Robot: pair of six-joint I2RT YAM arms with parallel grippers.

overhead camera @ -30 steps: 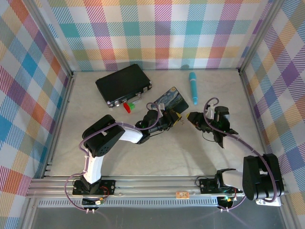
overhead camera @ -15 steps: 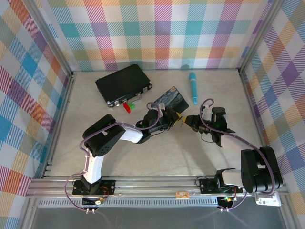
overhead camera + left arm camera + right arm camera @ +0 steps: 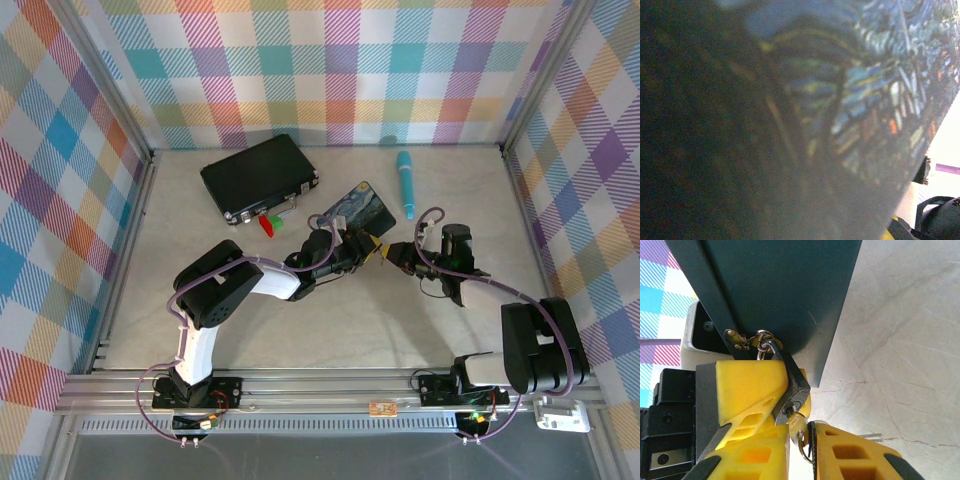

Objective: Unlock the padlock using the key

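Right wrist view gives the clearest account. The padlock (image 3: 791,385) hangs by its shackle (image 3: 766,346) from the small hasp (image 3: 735,337) at the edge of the tin (image 3: 780,285), just above the bench (image 3: 900,340). The left claw (image 3: 373,249) is closed on the padlock. Its yellow pads (image 3: 747,385) press the lock's body from either side and hold it tilted, keyhole end toward the other arm. The key (image 3: 798,426) is already seated in that keyhole. The right claw (image 3: 801,440) is still closing around the key's head, with one finger on each side.

From the top external view, the two claws meet nose to nose beside the near right corner of the tin, around the middle of the bench. In the left wrist view the tin's blue painted side is very close and blurred.

As for progress, fetching the key, bringing it to the lock and pushing it in all look done. What is left is the turn itself and then the release of the shackle. The shackle appears seated in the body, so the lock reads as not yet open. The turn will likely need the left claw to hold the body firm while the right one twists, since a slip could drag the key out or swing the lock on its hasp.
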